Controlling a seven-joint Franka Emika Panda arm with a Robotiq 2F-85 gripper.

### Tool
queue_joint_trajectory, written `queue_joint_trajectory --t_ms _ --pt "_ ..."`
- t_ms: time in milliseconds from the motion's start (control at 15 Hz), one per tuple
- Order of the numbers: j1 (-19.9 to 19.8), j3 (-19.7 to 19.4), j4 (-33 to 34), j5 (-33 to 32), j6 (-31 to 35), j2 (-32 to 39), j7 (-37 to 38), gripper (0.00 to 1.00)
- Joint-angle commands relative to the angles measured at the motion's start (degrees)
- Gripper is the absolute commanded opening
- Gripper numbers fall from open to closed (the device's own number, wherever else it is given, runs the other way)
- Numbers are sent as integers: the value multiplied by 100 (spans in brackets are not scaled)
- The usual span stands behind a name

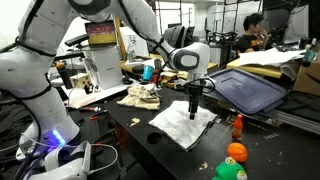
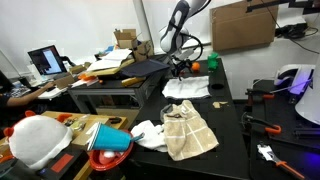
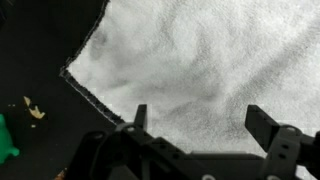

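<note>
Your gripper (image 3: pixel 200 118) hangs wide open and empty, pointing straight down over the white towel (image 3: pixel 200 60), close enough that cloth fills the wrist view. That towel lies spread flat on the black table (image 3: pixel 40 50) with its hemmed edge at nine o'clock, so only fabric sits under the fingers.

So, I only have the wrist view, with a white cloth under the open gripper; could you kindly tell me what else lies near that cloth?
Observer: A tan checked towel lies apart from the white cloth, further along the black table.
Operator: Is there anything beside that towel?
Observer: Yes, a crumpled white rag lies right against it.
Operator: And towards the table's other end?
Observer: An orange ball sits by a green toy near the table's edge.
</note>
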Motion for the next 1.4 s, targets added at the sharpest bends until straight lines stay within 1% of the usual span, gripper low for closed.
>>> queue_joint_trajectory --t_ms 0,467,733,1067,1333 --pt "168 -91 -659 10 203 -572 189 100" --pt "192 -86 -1696 -56 302 -1386 96 100" --pt "176 -144 -2208 -126 430 -1679 143 100" --pt "219 -336 -2647 -304 763 -1884 296 100" --pt "332 -602 -2859 -790 1112 -2008 630 100"
